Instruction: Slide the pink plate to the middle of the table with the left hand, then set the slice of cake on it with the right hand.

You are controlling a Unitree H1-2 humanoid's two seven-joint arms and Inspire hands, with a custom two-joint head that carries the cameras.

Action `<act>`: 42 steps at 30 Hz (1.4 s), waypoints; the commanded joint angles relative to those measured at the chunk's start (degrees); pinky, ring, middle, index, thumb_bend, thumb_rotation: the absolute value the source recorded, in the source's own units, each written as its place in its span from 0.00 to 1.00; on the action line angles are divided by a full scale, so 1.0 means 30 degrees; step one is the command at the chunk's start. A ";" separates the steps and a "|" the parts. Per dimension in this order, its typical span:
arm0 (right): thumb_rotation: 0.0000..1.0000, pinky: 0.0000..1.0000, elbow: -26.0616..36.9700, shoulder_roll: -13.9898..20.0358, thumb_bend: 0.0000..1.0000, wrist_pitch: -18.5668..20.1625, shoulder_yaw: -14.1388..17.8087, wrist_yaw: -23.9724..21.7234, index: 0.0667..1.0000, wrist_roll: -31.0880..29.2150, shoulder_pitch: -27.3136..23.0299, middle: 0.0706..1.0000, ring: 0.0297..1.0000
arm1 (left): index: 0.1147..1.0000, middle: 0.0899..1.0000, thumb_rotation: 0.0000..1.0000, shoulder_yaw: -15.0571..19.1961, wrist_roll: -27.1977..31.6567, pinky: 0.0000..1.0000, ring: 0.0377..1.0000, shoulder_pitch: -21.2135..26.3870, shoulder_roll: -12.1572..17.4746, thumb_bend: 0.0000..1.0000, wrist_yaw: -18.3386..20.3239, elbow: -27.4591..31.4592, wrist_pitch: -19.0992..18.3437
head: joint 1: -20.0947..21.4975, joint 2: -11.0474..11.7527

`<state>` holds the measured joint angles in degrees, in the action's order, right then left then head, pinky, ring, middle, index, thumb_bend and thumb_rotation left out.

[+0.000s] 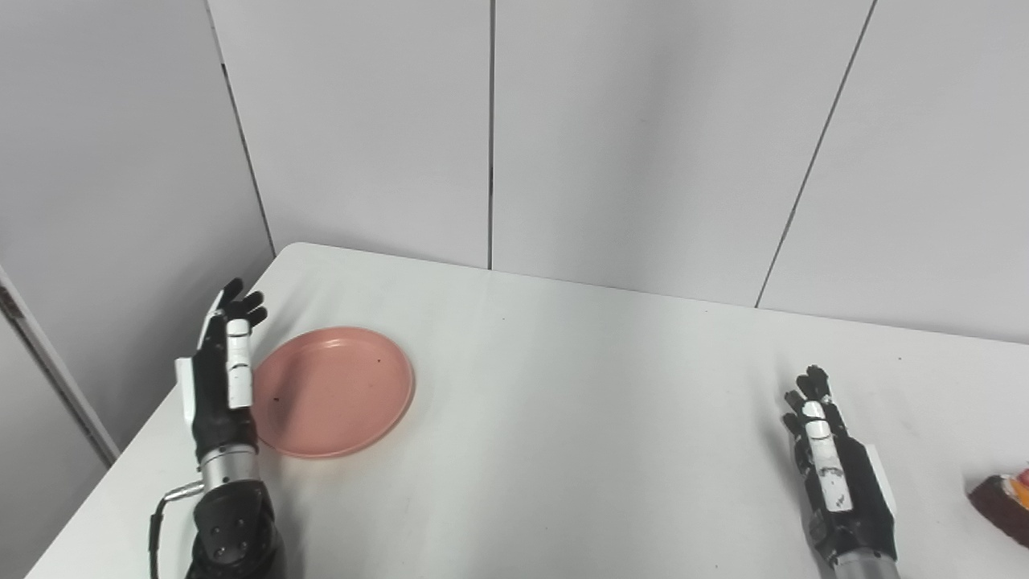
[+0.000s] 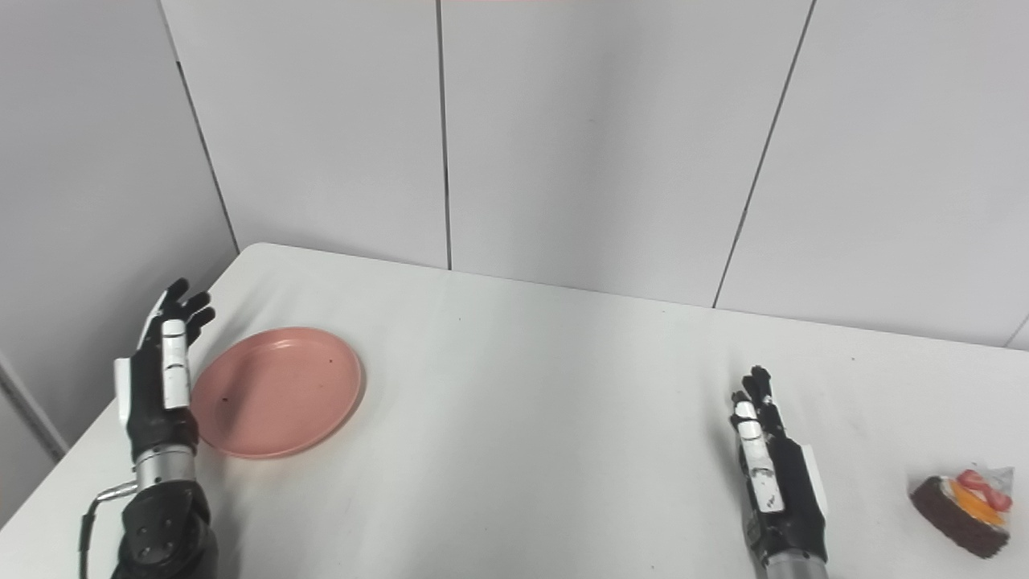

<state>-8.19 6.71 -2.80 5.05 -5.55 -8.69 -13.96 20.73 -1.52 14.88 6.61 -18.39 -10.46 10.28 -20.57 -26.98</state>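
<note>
A round pink plate point(image 1: 334, 391) lies empty on the white table point(image 1: 563, 402) at the left. My left hand point(image 1: 223, 370) is open with fingers straight, standing on edge right beside the plate's left rim; I cannot tell if it touches it. My right hand point(image 2: 770, 466) is open and empty, fingers straight, near the table's front right. A slice of chocolate cake with fruit on top point(image 2: 965, 503) lies on the table to the right of the right hand, well apart from it. In the left eye view only its edge point(image 1: 1005, 503) shows.
Grey wall panels point(image 1: 563, 137) stand behind the table's far edge. The table's left edge runs close beside my left arm. A bare stretch of table lies between the plate and the right hand.
</note>
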 commanded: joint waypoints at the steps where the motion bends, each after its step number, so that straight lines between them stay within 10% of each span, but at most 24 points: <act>1: 0.87 1.00 0.0620 0.0084 0.43 0.0005 0.0050 -0.0036 1.00 -0.0087 -0.0124 1.00 0.99 | 0.78 0.78 1.00 0.0230 -0.0146 0.88 0.79 0.0842 0.0735 0.69 -0.0378 -0.0019 0.0718 | -0.0010 -0.0018; 14: 0.85 1.00 0.0764 0.0016 0.43 -0.0033 0.0119 -0.0083 1.00 -0.0280 -0.0075 1.00 0.99 | 0.80 0.80 1.00 0.0220 -0.0489 0.89 0.80 0.1217 0.1825 0.70 -0.1310 -0.2296 0.0961 | 0.0019 -0.0132; 26: 0.86 1.00 0.1152 0.0023 0.43 0.0294 0.0074 0.0037 1.00 -0.0147 -0.0038 1.00 0.99 | 0.88 0.87 1.00 -0.0043 0.3729 0.95 0.89 0.1052 0.1519 0.72 0.1851 -0.1219 -0.3118 | 0.0075 -0.0278; 42: 0.86 1.00 0.1361 -0.0041 0.42 0.0605 0.0118 0.0093 1.00 -0.0137 -0.0083 1.00 0.99 | 0.92 0.90 1.00 -0.0478 0.6088 0.91 0.90 0.1208 0.1058 0.74 0.3049 -0.1227 -0.5125 | 0.0106 -0.0307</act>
<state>-5.54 6.53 -0.64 5.06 -5.41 -8.65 -12.70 20.53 15.53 17.27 10.82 -11.54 -14.64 -2.61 -20.22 -27.86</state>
